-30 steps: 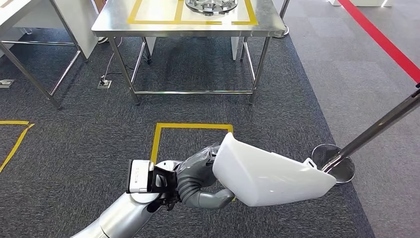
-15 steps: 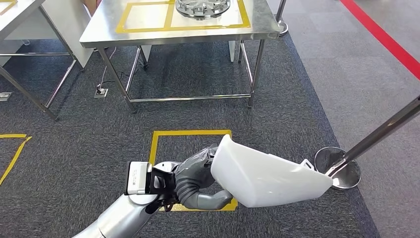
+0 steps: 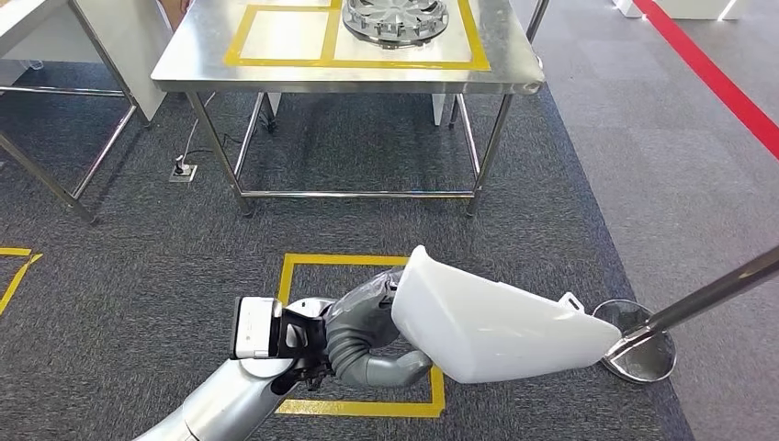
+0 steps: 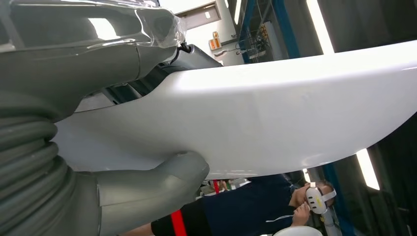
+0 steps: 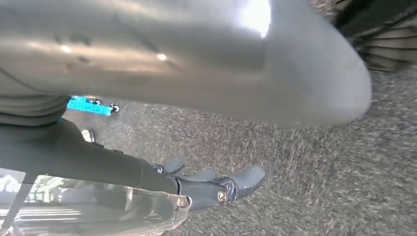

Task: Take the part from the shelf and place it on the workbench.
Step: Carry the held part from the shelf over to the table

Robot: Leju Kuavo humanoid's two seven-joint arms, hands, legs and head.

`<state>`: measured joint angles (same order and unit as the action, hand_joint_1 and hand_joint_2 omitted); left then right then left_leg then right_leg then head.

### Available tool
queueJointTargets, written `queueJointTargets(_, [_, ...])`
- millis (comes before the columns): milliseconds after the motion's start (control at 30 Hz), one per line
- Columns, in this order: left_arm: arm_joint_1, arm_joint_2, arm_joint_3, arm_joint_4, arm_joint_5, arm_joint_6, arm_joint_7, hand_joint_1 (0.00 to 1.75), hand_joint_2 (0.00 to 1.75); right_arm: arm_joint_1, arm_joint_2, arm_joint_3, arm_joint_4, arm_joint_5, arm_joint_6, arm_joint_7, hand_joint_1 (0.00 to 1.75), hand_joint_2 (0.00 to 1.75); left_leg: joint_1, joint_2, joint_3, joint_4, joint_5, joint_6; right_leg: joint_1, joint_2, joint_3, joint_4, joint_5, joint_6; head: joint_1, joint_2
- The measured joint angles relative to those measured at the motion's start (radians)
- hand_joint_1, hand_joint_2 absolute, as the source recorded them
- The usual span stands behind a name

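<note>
Left robot hand grips 1 white part; right robot hand empty, fingers apart; 1 workbench ahead.

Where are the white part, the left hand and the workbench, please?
white part (image 3: 496,331), head view, its broad side.
left hand (image 3: 367,335), head view, its grey ribbed cover.
workbench (image 3: 202,55), head view, bare steel top.
</note>
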<state>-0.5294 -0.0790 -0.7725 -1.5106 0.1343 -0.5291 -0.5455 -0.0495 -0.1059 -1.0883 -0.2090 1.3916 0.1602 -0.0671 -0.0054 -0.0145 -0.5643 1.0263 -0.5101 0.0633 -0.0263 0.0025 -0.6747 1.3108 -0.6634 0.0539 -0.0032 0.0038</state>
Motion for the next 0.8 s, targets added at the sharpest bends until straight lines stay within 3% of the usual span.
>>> queueJointTargets(33, [0.001,0.0,0.0,0.0,0.0,0.0,0.0,1.75,1.75,0.002,0.0,0.0,0.0,0.0,0.0,0.0,0.0,0.0,-0.001,-0.002,0.014,0.0,-0.011,0.0,0.0,0.0,-0.013,-0.02,0.002,-0.001,0.0,0.0])
queueJointTargets(67, [0.001,0.0,0.0,0.0,0.0,0.0,0.0,1.75,1.75,0.003,0.0,0.0,0.0,0.0,0.0,0.0,0.0,0.0,-0.002,-0.003,0.031,0.0,-0.025,-0.002,0.001,0.0,-0.011,-0.074,0.035,-0.005,0.0,0.0])
queueJointTargets(133, [0.002,0.0,0.0,0.001,0.0,0.0,0.0,1.75,1.75,0.005,0.0,0.0,0.0,0.0,0.0,0.002,0.0,0.0,-0.005,-0.004,0.06,0.0,-0.052,-0.007,0.004,-0.001,0.007,-0.198,0.151,-0.016,0.0,0.0])
queueJointTargets(167, [0.003,0.0,0.0,0.003,0.0,0.0,0.0,1.75,1.75,0.005,-0.001,0.0,0.0,-0.001,0.0,0.003,0.0,0.0,-0.006,-0.005,0.072,-0.001,-0.065,-0.012,0.006,-0.001,0.018,-0.24,0.197,-0.02,0.0,0.0])
queueJointTargets(200, [0.004,0.0,0.0,0.004,0.0,0.0,0.001,1.75,1.75,0.007,-0.001,0.0,0.0,-0.001,-0.001,0.005,0.0,0.0,-0.007,-0.007,0.08,-0.002,-0.074,-0.018,0.009,-0.001,0.024,-0.256,0.222,-0.024,-0.001,0.0])
queueJointTargets(267, [0.003,-0.004,0.0,0.004,0.0,0.0,0.002,1.75,1.75,0.007,-0.002,0.0,0.0,-0.002,-0.002,0.007,0.0,0.0,-0.008,-0.008,0.092,0.004,-0.077,-0.031,0.01,0.001,0.038,-0.261,0.219,-0.033,-0.002,0.0])
queueJointTargets(333, [0.0,-0.008,0.0,0.004,0.0,0.0,0.002,1.75,1.75,0.004,-0.002,0.0,0.0,-0.004,-0.003,0.008,0.0,0.0,-0.007,-0.003,0.071,0.051,-0.069,-0.04,0.005,0.002,0.057,-0.27,0.21,-0.045,-0.003,0.0])
queueJointTargets(400, [-0.002,-0.008,0.0,0.004,-0.001,0.0,0.002,1.75,1.75,0.002,-0.002,0.0,0.0,-0.004,-0.003,0.008,0.0,0.0,-0.004,0.003,-0.001,0.156,-0.089,-0.051,0.0,0.002,0.077,-0.275,0.197,-0.051,-0.005,0.0])
queueJointTargets(467, [-0.003,-0.008,0.0,0.006,-0.001,0.0,0.002,1.75,1.75,0.003,-0.001,-0.001,0.0,-0.004,-0.003,0.009,0.0,0.0,0.001,0.004,-0.089,0.259,-0.138,-0.06,-0.003,0.002,0.095,-0.276,0.179,-0.052,-0.005,0.0])
queueJointTargets(500, [-0.003,-0.008,0.0,0.007,-0.001,0.0,0.002,1.75,1.75,0.003,-0.001,-0.002,0.0,-0.005,-0.003,0.011,0.0,0.0,0.003,0.004,-0.12,0.278,-0.153,-0.062,-0.004,0.003,0.106,-0.276,0.17,-0.051,-0.006,0.0])
queueJointTargets(533, [-0.003,-0.008,-0.001,0.008,-0.001,0.0,0.002,1.75,1.75,0.004,0.0,-0.003,0.0,-0.006,-0.003,0.012,0.0,0.0,0.004,0.005,-0.137,0.268,-0.148,-0.064,-0.006,0.004,0.119,-0.276,0.159,-0.049,-0.005,0.0])
queueJointTargets(567, [-0.003,-0.008,-0.001,0.008,-0.001,0.0,0.002,1.75,1.75,0.004,0.001,-0.004,0.0,-0.006,-0.002,0.014,0.0,0.0,0.006,0.005,-0.138,0.227,-0.119,-0.064,-0.007,0.005,0.135,-0.276,0.147,-0.047,-0.005,0.0])
queueJointTargets(667, [-0.003,-0.008,-0.001,0.01,-0.002,0.0,0.003,1.75,1.75,0.002,0.003,-0.007,0.0,-0.006,-0.002,0.016,0.0,0.0,0.004,0.011,-0.109,0.056,0.031,-0.057,-0.008,0.008,0.171,-0.279,0.113,-0.033,-0.007,0.0])
queueJointTargets(700, [-0.004,-0.008,-0.001,0.012,-0.002,0.0,0.004,1.75,1.75,0.001,0.003,-0.008,0.0,-0.006,-0.002,0.015,0.0,0.0,0.003,0.012,-0.103,0.029,0.058,-0.052,-0.007,0.009,0.177,-0.284,0.105,-0.026,-0.008,0.0])
queueJointTargets(800, [-0.009,-0.013,-0.001,0.011,-0.003,0.0,0.008,1.75,1.75,0.0,0.003,-0.008,0.0,-0.002,0.0,0.013,0.0,0.0,0.004,0.009,-0.079,0.014,0.057,-0.033,-0.006,0.008,0.193,-0.282,0.107,-0.008,-0.008,0.0])
